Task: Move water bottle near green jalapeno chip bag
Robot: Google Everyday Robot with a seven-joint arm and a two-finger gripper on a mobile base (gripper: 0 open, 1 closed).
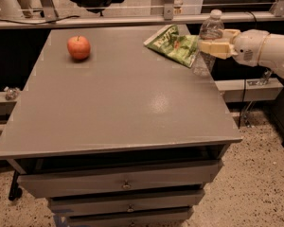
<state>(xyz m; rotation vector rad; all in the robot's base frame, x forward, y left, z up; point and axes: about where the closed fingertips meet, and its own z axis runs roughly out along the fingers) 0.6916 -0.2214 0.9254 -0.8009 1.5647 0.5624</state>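
The gripper [212, 41] reaches in from the 3 o'clock side of the table [132, 108]. Its two tan fingers [217, 48] are opening around the middle of the bottle [211, 24], one across the front and one behind. A hold at mid-height makes sense, since a tall, light bottle tips easily if it is grabbed near the cap.

The bottle stands upright at about 2 o'clock on the tabletop, right at the edge. Its base looks to be on or just over the surface, though I cannot tell which. The chip bag [174, 45] lies flat just beside it toward 1 o'clock, with its near corner almost touching the bottle's side. I'd judge the move all but finished, with letting go now under way.

The bottle is clear plastic, so the dark background shows through it. It has a white cap and ribbed sides.

Well apart, at 11 o'clock, sits a red apple [79, 47].
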